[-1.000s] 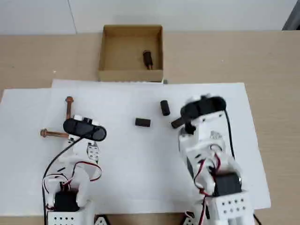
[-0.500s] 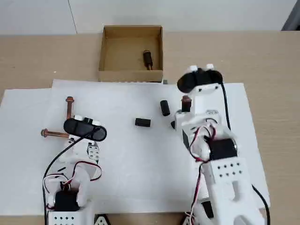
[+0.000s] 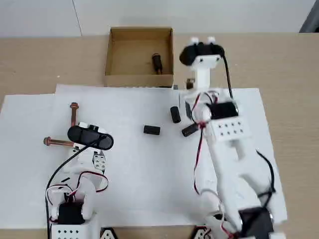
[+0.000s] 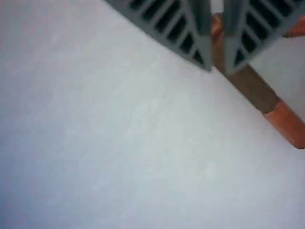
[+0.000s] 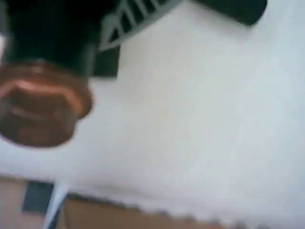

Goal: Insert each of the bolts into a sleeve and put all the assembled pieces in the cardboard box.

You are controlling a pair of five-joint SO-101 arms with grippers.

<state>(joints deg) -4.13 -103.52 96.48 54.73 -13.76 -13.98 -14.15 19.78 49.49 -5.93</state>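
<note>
Right gripper [image 3: 191, 85] is closed on an assembled piece. In the right wrist view the black sleeve [image 5: 47, 43] sits in its grip, with the copper bolt head [image 5: 43, 112] sticking out of one end. From the high view the right arm is stretched out far. The held piece hangs at the far edge of the white paper [image 3: 149, 174], just beside the near right corner of the cardboard box [image 3: 139, 79], outside it.

One assembled piece [image 3: 157, 62] lies inside the box, toward its right wall.

Left gripper [image 4: 217, 64] sits low over the paper at the left, right at the shaft of a bolt [image 4: 248, 86]. Cannot tell if it is clamped on the bolt or just above it. In the high view the left arm [image 3: 89, 137] covers the shaft end of the horizontal bolt [image 3: 57, 142], whose head points left. A second bolt [image 3: 74, 114] lies near it, roughly upright in the picture, with its head at the far end.

Three loose sleeves lie on the paper mid-sheet:
- One [image 3: 152, 130] is near the centre.
- One [image 3: 175, 114] is a bit farther back and to the right.
- One [image 3: 190, 130] is touching or partly under the right arm.

The paper lies on a wooden table [image 3: 289, 64], and the box stands on the table beyond the paper's far edge.
</note>
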